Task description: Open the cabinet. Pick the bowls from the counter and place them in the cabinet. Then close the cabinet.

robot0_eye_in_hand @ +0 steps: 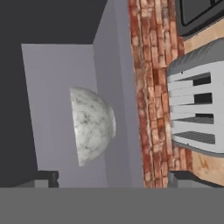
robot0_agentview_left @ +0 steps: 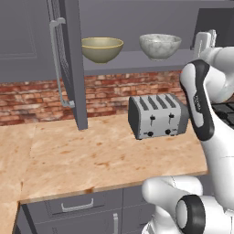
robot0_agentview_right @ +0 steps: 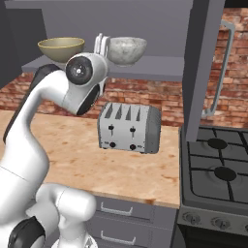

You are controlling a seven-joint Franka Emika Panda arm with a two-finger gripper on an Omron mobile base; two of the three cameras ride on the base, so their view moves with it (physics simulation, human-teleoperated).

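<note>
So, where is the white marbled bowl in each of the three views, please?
Left base view: marbled bowl on the cabinet shelf, upper right of centre, above the toaster.
Right base view: bowl on the shelf, top centre, above the toaster.
Hand view: bowl at centre left, view rolled sideways.
Shared landmark: the toaster.

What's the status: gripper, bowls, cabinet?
Gripper open, empty. Marbled bowl and olive bowl both on cabinet shelf. Cabinet doors open; nothing blocking.
</note>
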